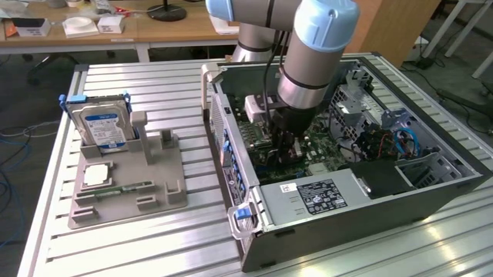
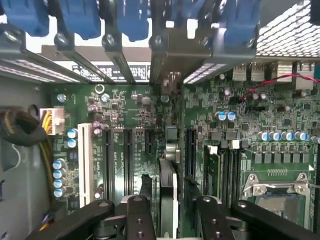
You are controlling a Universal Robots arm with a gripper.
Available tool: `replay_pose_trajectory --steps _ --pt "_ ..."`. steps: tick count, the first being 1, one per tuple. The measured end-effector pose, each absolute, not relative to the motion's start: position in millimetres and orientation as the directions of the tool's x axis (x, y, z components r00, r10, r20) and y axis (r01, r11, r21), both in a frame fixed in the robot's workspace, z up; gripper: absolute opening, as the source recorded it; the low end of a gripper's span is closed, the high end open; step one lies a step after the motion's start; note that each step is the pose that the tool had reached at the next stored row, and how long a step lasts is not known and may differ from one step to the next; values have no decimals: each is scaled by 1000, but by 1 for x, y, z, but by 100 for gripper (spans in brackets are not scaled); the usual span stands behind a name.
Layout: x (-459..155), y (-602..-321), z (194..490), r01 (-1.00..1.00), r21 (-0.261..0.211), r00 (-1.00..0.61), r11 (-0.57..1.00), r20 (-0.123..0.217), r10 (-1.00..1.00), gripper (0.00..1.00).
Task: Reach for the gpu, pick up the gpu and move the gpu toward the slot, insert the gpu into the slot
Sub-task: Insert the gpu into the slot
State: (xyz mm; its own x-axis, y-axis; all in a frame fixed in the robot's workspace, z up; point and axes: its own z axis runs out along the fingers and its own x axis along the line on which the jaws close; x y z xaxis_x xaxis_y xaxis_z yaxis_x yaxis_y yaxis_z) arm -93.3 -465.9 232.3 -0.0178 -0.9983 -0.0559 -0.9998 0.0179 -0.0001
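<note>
The gripper (image 2: 169, 207) is seen lowered inside the open computer case (image 1: 347, 225), above the motherboard (image 2: 125, 125); the gpu (image 2: 169, 180) stands edge-on between its fingers (image 2: 140, 215), seated upright in a slot; the jaws are parted, with a narrow gap visible on each side of the card, so no clamping is seen; near the bench's far edge, a blue-labelled hard drive (image 1: 104, 127) stands in a grey holder (image 1: 131, 184); the case's labels cannot be read.
</note>
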Motion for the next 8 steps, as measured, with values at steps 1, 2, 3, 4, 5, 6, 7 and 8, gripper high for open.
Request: replay_pose_trajectory --steps 1,2,3,4,5,6,7,8 --pt "-93 -466 234 -1000 0 -18 18 -56 -998 39" --pt "-93 -466 237 -1000 1 -18 18 -56 -998 39" --pt "-93 -466 239 -1000 0 -18 18 -57 -998 39" --pt "-93 -466 242 -1000 0 -18 18 -57 -998 39" --pt "-93 -466 244 -1000 0 -18 18 -58 -998 39" --pt "-93 -466 247 -1000 0 -18 18 -58 -998 39" --pt "-93 -466 250 -1000 0 -18 18 -58 -998 39" --pt "-93 -466 252 -1000 0 -18 18 -58 -998 39"
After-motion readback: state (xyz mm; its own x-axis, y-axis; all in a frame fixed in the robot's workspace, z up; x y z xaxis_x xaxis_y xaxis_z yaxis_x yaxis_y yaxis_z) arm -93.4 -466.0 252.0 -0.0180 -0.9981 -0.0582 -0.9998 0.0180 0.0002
